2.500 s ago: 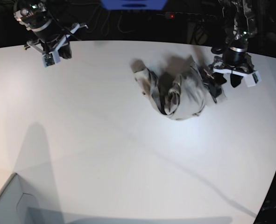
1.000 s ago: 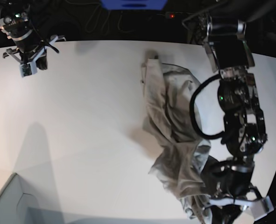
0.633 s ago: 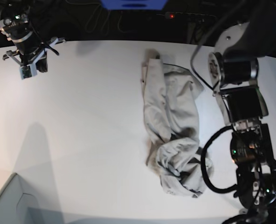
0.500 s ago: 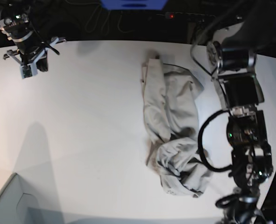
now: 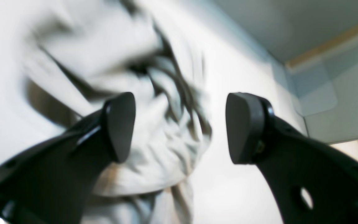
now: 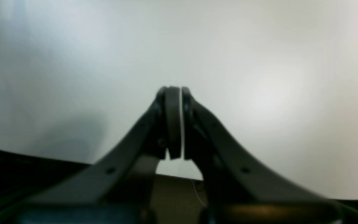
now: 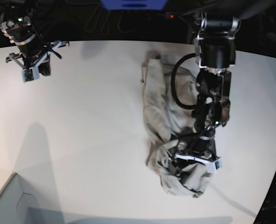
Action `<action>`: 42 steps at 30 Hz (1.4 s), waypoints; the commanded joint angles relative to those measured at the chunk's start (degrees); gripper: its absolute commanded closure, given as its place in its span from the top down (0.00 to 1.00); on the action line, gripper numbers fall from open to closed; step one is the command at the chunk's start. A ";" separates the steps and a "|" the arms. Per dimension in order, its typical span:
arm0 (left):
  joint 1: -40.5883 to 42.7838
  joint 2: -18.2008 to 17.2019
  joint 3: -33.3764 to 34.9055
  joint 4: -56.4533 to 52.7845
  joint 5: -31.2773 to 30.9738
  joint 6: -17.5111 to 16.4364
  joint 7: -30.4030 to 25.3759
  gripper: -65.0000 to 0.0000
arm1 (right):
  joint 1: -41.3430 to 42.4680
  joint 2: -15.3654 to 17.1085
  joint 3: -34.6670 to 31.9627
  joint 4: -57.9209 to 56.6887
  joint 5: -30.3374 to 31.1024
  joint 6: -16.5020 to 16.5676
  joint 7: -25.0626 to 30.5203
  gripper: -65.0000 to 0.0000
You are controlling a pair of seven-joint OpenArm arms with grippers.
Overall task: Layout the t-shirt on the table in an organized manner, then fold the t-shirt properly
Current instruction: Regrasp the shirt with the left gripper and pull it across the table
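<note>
Beige cloth: one t-shirt [image 7: 168,116], two end effectors.

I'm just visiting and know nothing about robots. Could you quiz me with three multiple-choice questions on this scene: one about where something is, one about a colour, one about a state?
1. Where is the left gripper?
A. Over the bunched end of the t-shirt
B. At the far corner of the table
C. Inside the pale box

2. What colour is the t-shirt?
A. Bright red
B. Light beige-grey
C. Black

3. How do the right gripper's jaws stand?
A. Wide apart
B. Clamped on cloth
C. Shut, holding nothing

Answers: 1 A, its open jaws frame crumpled cloth in the left wrist view. 2 B, pale cloth in both views. 3 C, the fingers meet over bare table.
</note>
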 commanded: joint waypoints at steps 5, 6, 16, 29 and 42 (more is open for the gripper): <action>-9.60 1.84 0.02 -12.56 -1.02 -0.81 -3.63 0.67 | -0.69 0.09 0.17 0.94 0.56 1.16 1.17 0.00; -10.57 2.46 0.02 -15.10 -0.58 -0.81 -5.22 0.67 | -0.78 0.09 0.34 0.94 0.56 1.16 1.17 0.00; -16.64 3.52 10.57 -28.82 -1.19 -0.98 -18.05 0.17 | -2.01 0.09 0.52 0.94 0.56 1.16 1.17 0.00; -18.22 1.93 11.27 1.51 -1.28 -0.28 -15.77 0.00 | -2.01 0.36 0.61 0.94 0.56 1.16 1.17 0.00; -26.04 -1.41 3.89 16.90 -1.19 -0.28 -10.40 0.00 | -1.75 0.36 2.54 0.94 0.47 1.16 1.17 0.00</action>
